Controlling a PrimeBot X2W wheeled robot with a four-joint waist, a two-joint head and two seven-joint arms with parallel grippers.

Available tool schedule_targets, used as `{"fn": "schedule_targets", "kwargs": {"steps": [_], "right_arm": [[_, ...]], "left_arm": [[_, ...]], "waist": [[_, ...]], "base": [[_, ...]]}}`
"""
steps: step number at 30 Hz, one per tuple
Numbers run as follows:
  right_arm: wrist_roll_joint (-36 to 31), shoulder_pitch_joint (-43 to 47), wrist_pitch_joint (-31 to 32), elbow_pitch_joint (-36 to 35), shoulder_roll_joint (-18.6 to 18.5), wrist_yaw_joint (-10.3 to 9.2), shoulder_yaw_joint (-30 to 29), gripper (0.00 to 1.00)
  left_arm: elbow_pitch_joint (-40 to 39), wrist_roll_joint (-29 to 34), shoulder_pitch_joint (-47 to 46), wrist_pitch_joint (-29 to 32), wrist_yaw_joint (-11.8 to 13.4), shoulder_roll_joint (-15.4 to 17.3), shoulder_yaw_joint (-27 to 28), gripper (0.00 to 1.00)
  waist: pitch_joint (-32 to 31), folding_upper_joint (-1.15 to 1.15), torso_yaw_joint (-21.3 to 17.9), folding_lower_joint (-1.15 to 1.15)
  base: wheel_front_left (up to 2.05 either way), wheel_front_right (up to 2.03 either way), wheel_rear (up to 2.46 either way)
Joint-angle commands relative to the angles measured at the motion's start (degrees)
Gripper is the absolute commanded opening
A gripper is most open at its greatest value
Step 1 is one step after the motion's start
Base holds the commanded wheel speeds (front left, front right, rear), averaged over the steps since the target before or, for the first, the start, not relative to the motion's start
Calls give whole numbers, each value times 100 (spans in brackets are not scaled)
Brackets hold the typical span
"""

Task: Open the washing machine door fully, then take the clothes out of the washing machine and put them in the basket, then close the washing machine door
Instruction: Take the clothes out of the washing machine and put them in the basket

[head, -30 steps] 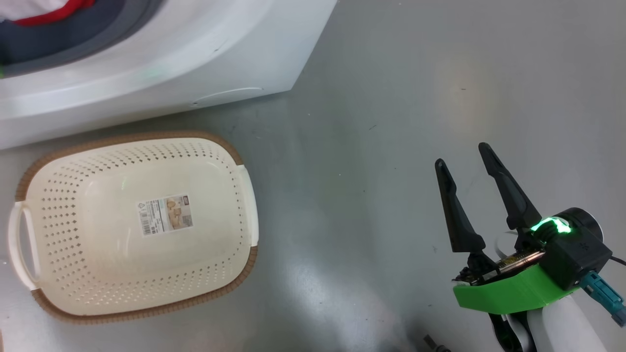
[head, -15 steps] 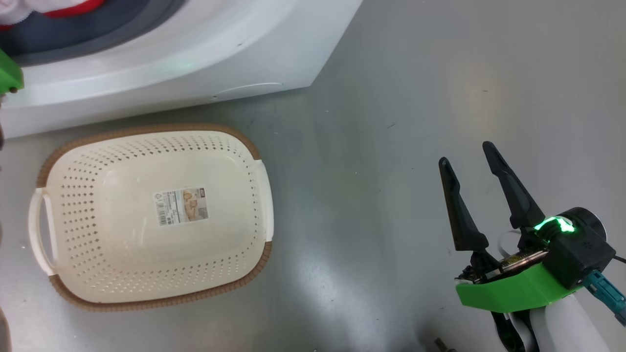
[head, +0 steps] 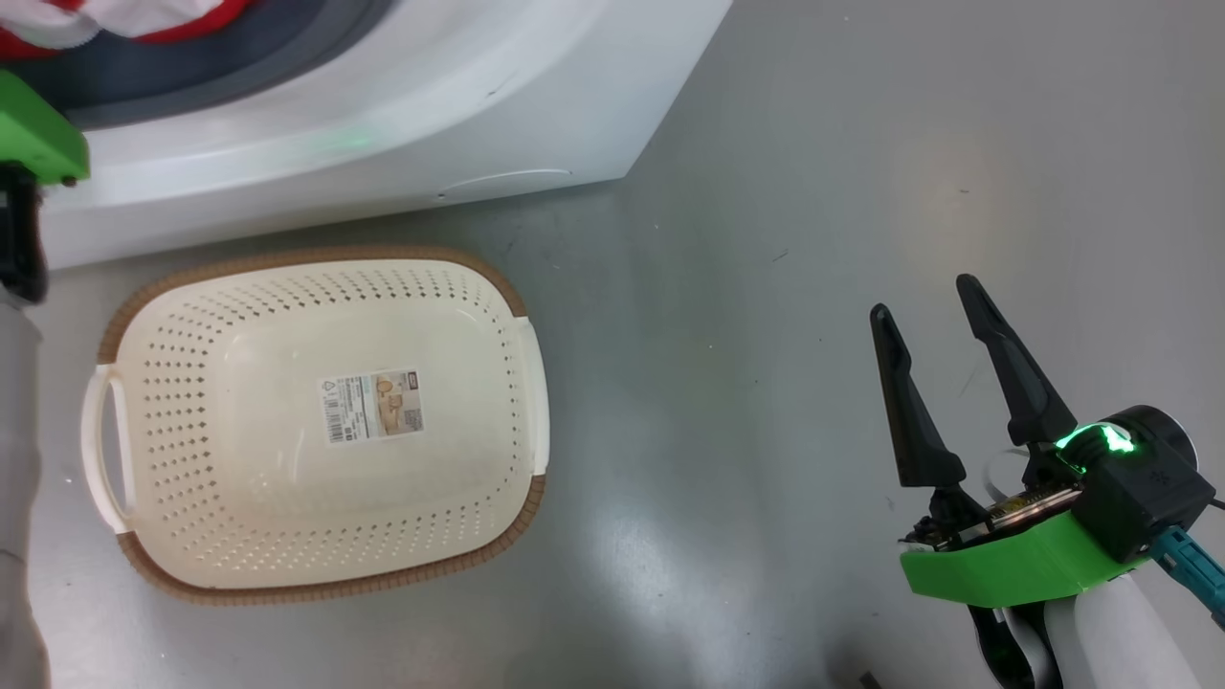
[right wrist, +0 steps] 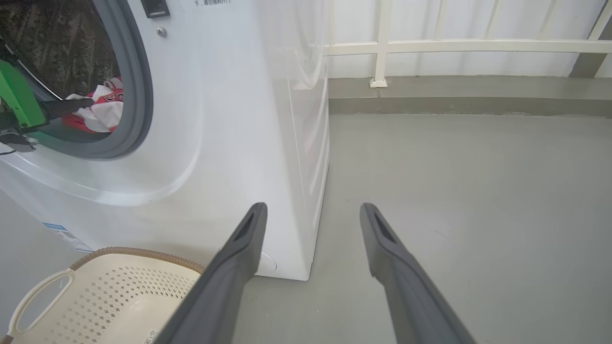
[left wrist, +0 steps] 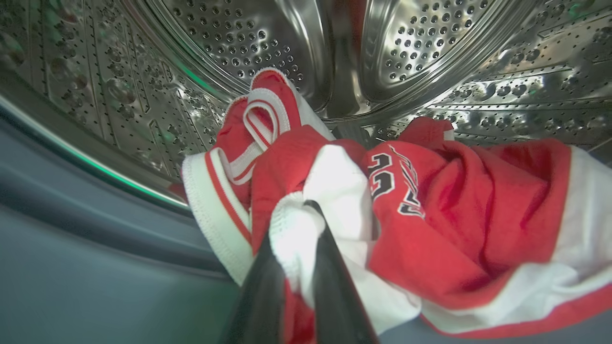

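Since 1 s ago the head cam has shifted & our left arm's green mount (head: 38, 134) shows upper left. Our left gripper (left wrist: 294, 224) is pinched on white trim of the clothes (left wrist: 430, 215), at the mouth of the drum (left wrist: 239, 38) of the washing machine (right wrist: 239, 119). We see the basket (head: 306, 256) on the floor (head: 766, 287) just beside the washer front; right gripper (head: 923, 296) stands wide, well apart from it.

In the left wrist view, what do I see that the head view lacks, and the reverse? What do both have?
Left wrist view: the perforated steel drum, and the left end effector shut on a white fold of the clothes. Head view: the basket, empty on the floor, and the right end effector, open and holding nothing. Both: the red and white clothes and the grey gasket of the washing machine.
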Motion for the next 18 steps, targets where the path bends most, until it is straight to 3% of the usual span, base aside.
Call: {"fn": "schedule_targets", "kwargs": {"steps": [1, 10, 18], "right_arm": [[11, -5, -37, -120, -57, 36, 115, 100], [45, 4, -37, -123, -57, 36, 97, 100], [55, 10, -37, -103, -57, 36, 76, 100]], "left_arm": [[-188, -1, 148, -44, -31, 244, 45, 0], [-1039, 55, 748, -65, 70, 199, -47, 0], [-2126, 103, 1508, -55, 317, 173, -107, 0]], "waist": [[-12, 0, 13, 0], [-94, 0, 127, 0], [-236, 0, 232, 0]], "base": [[0, 0, 0], [0, 0, 0], [0, 0, 0]]}}
